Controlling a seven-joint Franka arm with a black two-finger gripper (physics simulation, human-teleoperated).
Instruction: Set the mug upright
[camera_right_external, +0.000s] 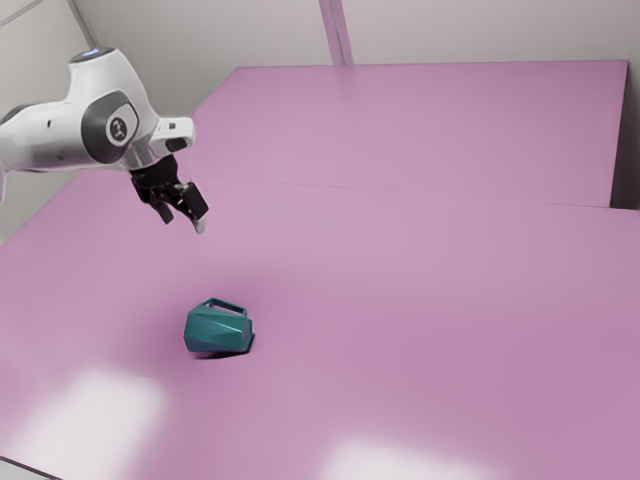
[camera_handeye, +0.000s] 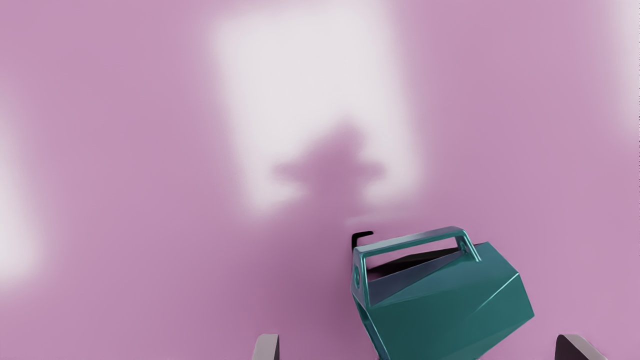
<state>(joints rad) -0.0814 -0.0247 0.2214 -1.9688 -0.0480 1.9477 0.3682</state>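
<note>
Your Franka arm (camera_right_external: 82, 100): smooth white shell, rounded segments. Dark grey cap (camera_right_external: 96, 141) on joint, pale round badge (camera_right_external: 118, 129) with dark mark. Blue-tinted disc (camera_right_external: 92, 54) up top, dark rim. Your two-finger gripper (camera_right_external: 183, 214): black, angular, pale grey fingertips (camera_handeye: 266, 348).

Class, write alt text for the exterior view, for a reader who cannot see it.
A faceted teal mug lies on its side on a pink table, handle uppermost. From the exterior view's left, a white robot arm reaches in, its open black end effector raised clear of the mug.
</note>
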